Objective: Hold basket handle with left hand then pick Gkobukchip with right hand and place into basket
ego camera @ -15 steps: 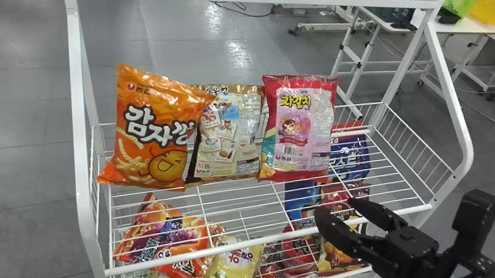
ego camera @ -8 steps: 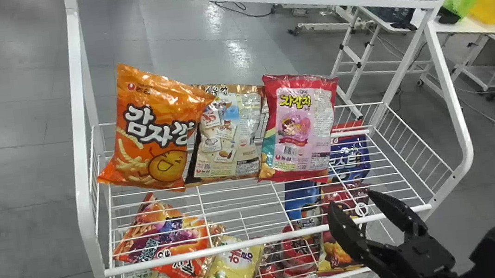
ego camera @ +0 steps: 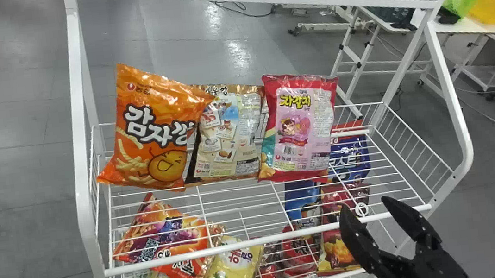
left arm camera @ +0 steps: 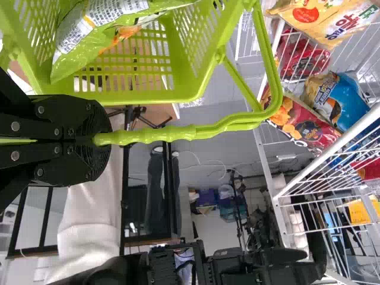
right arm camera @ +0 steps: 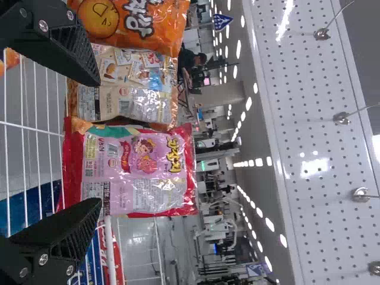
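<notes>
My right gripper [ego camera: 365, 212] stands open and empty in the head view, over the front right edge of the upper wire shelf. In the right wrist view my right gripper [right arm camera: 98, 142] has its fingers spread before a pink-and-red bag [right arm camera: 145, 172], apart from it. My left gripper [left arm camera: 102, 141] is shut on the handle [left arm camera: 172, 133] of a green basket [left arm camera: 136, 102], which holds a green snack bag [left arm camera: 107, 29]. Lower on the rack are a red bag with chips pictured [ego camera: 337, 250] and a blue one [ego camera: 301, 200]. Which bag is the Gkobukchip I cannot tell.
An orange bag [ego camera: 153, 126], a beige bag [ego camera: 228, 136] and the pink-and-red bag stand at the back of the upper shelf [ego camera: 241, 247]. White posts [ego camera: 78, 130] frame the rack. An orange-red bag [ego camera: 165, 237] and a yellow bag [ego camera: 232, 271] lie lower on the left.
In the head view my right gripper has shifted rightward, and its fingers stand somewhat farther apart. The bags on the rack have kept their places.
</notes>
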You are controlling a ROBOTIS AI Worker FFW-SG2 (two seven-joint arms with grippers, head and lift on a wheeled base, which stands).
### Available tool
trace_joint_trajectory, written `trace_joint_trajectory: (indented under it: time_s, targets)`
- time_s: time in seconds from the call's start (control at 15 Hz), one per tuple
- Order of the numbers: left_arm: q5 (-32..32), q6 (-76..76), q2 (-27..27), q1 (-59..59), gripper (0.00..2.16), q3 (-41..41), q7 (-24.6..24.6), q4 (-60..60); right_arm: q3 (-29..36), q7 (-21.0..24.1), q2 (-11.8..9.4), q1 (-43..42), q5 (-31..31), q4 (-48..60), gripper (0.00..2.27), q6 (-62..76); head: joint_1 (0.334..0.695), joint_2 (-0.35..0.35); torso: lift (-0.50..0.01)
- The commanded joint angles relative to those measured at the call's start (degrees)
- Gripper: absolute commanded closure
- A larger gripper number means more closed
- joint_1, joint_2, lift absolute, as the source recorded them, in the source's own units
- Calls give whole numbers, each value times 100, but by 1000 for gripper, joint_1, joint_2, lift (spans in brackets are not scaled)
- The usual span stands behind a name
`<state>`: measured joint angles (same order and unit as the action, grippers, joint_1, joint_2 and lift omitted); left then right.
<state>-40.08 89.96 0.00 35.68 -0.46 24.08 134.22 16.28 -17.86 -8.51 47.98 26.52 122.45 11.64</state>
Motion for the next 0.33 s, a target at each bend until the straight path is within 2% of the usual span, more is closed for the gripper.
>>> trace_joint_trajectory:
  time_s: [0.0,0.27]
  targets:
    - [0,7,-15,0,1717,2,0,8,-11,134,16,18,-6,24,124,35,695,-350,-32]
    - [0,7,-15,0,1717,-7,0,8,-37,389,51,80,-15,130,124,-106,695,-350,-32]
